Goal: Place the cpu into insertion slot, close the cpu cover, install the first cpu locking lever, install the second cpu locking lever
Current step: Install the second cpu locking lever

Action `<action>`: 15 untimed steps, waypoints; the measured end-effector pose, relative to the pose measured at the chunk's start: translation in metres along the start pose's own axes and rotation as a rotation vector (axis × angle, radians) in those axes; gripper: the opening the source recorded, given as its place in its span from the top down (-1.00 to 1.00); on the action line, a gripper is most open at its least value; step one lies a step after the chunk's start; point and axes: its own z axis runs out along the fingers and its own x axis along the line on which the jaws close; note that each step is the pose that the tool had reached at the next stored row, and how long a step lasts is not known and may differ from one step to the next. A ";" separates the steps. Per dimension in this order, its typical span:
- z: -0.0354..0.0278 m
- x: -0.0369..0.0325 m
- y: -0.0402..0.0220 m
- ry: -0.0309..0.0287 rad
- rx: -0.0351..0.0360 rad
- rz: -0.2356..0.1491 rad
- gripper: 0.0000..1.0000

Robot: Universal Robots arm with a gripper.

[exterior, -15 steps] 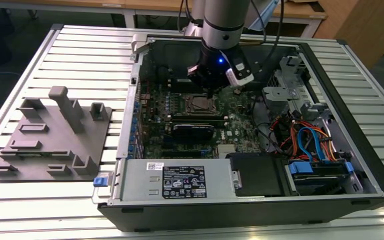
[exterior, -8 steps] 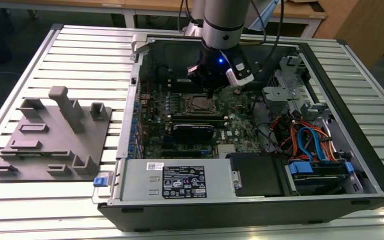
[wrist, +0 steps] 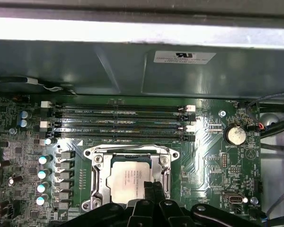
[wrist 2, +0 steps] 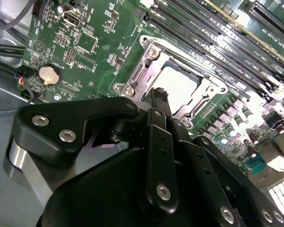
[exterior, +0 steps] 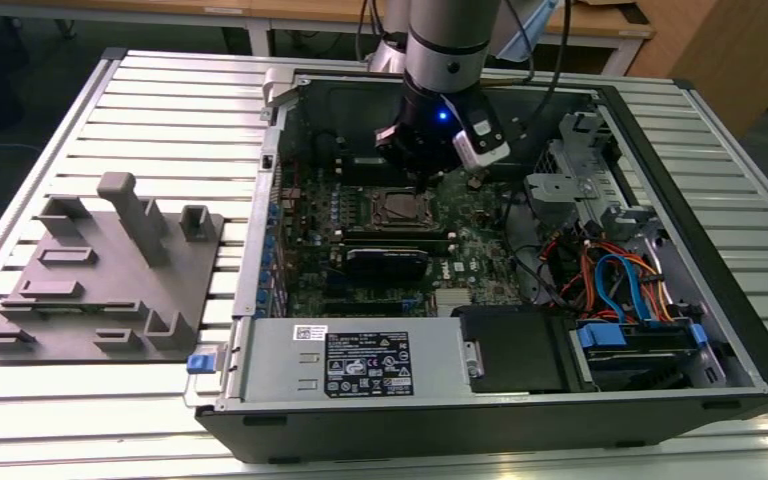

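- Jaws pressed together: the gripper (wrist: 154,189) fingers meet in a narrow black tip with nothing between them, seen in both wrist views. In the first wrist view the tip sits at the lower edge of the socket, low in the frame at centre.
- Gripper (exterior: 424,170) in the exterior view hangs inside the open computer case (exterior: 704,330), upper centre of frame, just above the socket.
- Cpu (wrist: 130,175) lies flat in the insertion slot, silver top showing through the cut-out, lower centre of frame.
- Cpu cover (wrist: 97,175) appears folded down over the chip, framing it on all sides; whether it is fully seated I cannot tell.
- Locking levers: cannot make out whether either is latched.
- Risk: the tip is very near the cover's edge; a sideways slip could scrape the cpu top or lift the cover.
- Risk: memory slots (wrist: 123,123) and the capacitors (wrist: 42,175) stand close by; a wide swing of the linkage could clip them.
- Risk: pressing down off-centre could tilt the cover and stress the socket pins beneath.
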 end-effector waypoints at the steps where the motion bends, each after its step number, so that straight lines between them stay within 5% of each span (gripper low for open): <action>1: 0.0001 0.0000 -0.0002 -0.0001 -0.0003 0.000 0.79; 9: -0.0007 0.0000 -0.0093 0.0000 0.0006 0.000 0.79; 15: -0.0008 0.0000 -0.0096 0.0000 0.0013 0.000 0.79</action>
